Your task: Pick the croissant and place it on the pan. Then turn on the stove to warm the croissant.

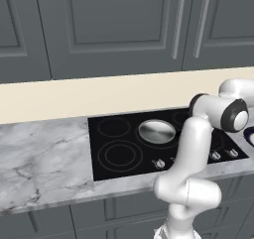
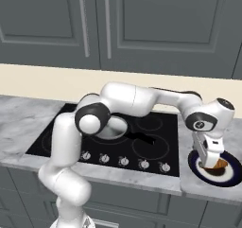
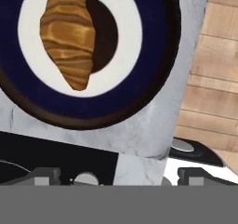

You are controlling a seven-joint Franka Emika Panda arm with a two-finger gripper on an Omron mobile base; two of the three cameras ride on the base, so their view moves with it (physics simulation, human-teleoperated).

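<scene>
The croissant [image 3: 67, 35] is lying on a navy-rimmed plate [image 3: 135, 86] at the marble counter's [image 1: 44, 153] right end, beside the stove [image 2: 156, 149]; the gripper [image 2: 211, 163] is hovering there, its grip unclear.

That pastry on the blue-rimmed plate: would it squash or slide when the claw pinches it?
The croissant looks plump and layered, so it is probably light and may dent under a firm pinch. Its tapered ends suggest a grip across the thick middle would hold best. Lying flat on the plate, it seems unlikely to roll, though it might skid if nudged.

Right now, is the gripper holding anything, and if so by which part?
Nothing is held. The gripper hangs over the croissant, which lies free on its plate, with no finger touching it.
</scene>
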